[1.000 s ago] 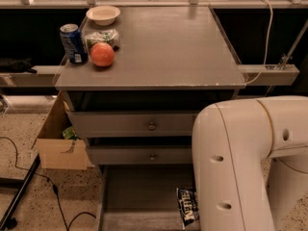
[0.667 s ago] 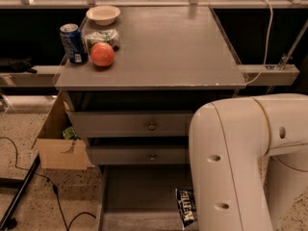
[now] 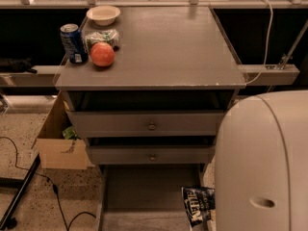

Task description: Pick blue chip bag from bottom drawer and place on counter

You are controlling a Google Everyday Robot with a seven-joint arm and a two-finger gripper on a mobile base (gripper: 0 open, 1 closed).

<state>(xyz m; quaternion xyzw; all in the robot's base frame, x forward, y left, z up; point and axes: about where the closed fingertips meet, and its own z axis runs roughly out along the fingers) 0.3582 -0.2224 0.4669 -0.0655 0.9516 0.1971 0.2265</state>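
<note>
Since a moment ago the big white arm shell [image 3: 264, 162] has drawn off toward the right edge, so more of the drawer fronts and more of the blue chip bag [image 3: 198, 203] now show. That bag hangs crumpled from the gripper over the bottom drawer [image 3: 144, 191], at its right side near the front, its right edge hidden by the arm shell; white lettering shows on its dark foil. The drawer is pulled out, and its grey floor shows bare. Above it sit two shut grey drawers, the middle drawer [image 3: 152, 156] and the top drawer [image 3: 151, 125], each with a round knob. On the counter [image 3: 168, 47], at the far left corner, stand a blue soda can [image 3: 73, 43], a pale bowl [image 3: 103, 14], a green-and-white packet [image 3: 103, 36] and a round orange-red fruit [image 3: 102, 54] just in front of the packet. A cardboard box [image 3: 57, 148] sits on the floor left of the cabinet. Nothing of the gripper is in view here, but it is shut and has hold of the bag.
</note>
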